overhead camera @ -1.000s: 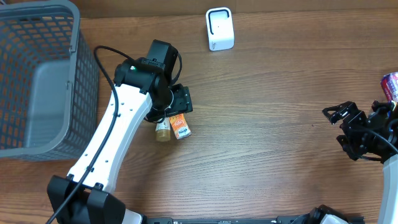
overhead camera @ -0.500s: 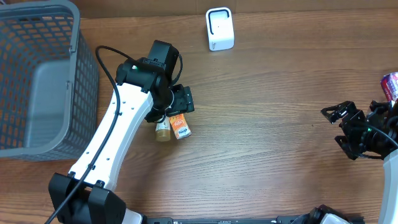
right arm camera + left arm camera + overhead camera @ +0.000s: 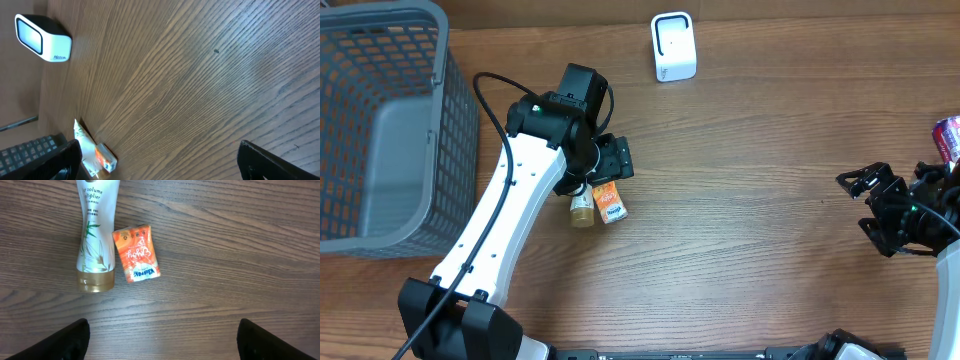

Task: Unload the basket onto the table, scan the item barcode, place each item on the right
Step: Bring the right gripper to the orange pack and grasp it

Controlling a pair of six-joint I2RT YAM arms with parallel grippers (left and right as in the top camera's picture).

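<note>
A white bottle (image 3: 97,235) with a gold cap lies flat on the wooden table, and a small orange packet (image 3: 136,253) rests against its right side. No barcode shows on either. My left gripper (image 3: 162,342) hovers open above them with nothing between its fingers (image 3: 70,340). From overhead, the left gripper (image 3: 603,172) sits just behind the packet (image 3: 610,203) and the bottle's cap (image 3: 582,212). The white scanner (image 3: 673,47) stands at the back centre. Far to the right, my right gripper (image 3: 868,208) is open and empty. In its wrist view the right gripper (image 3: 160,165) faces the scanner (image 3: 42,37) and the packet (image 3: 106,159).
A grey mesh basket (image 3: 450,120) fills the left side of the table. A red and purple can (image 3: 948,135) peeks in at the right edge behind the right arm. Bare wood stretches between the two arms.
The left gripper's jaws have spread a little wider and the arm has edged slightly back. The bottle, the packet and the right arm have not moved.
</note>
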